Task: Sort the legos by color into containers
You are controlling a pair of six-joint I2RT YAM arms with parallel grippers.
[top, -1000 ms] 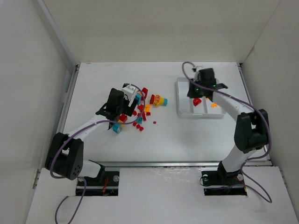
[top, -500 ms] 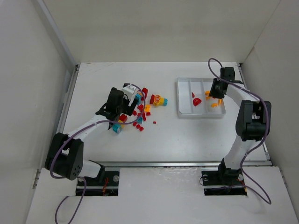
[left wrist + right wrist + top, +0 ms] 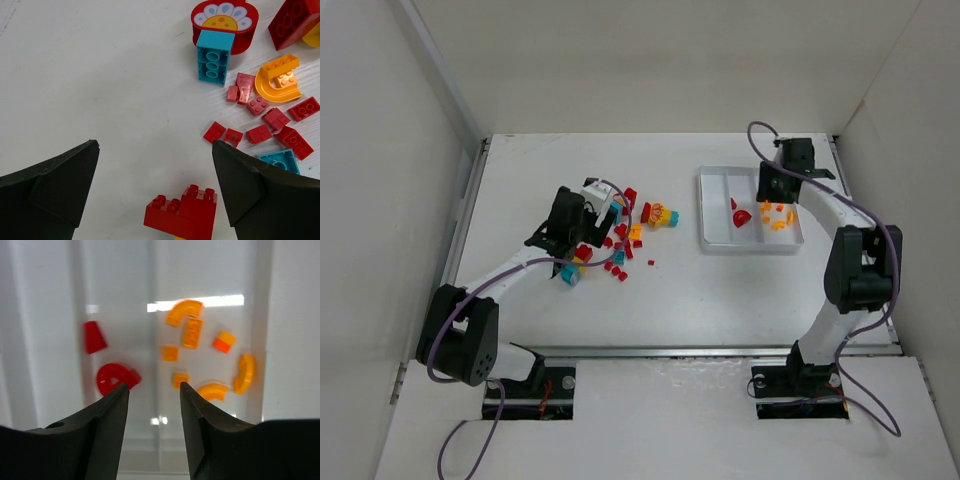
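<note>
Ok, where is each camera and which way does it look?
Top camera: fixed above and behind the arms, looking down at the table; the left arm and right arm show.
Left wrist camera: on the left arm, looking down past the left gripper at loose legos; only its fingers show.
Right wrist camera: on the right arm, looking down past the right gripper into the tray; only its fingers show.
Shared: top and right wrist views both show the tray's red pieces and orange pieces.
</note>
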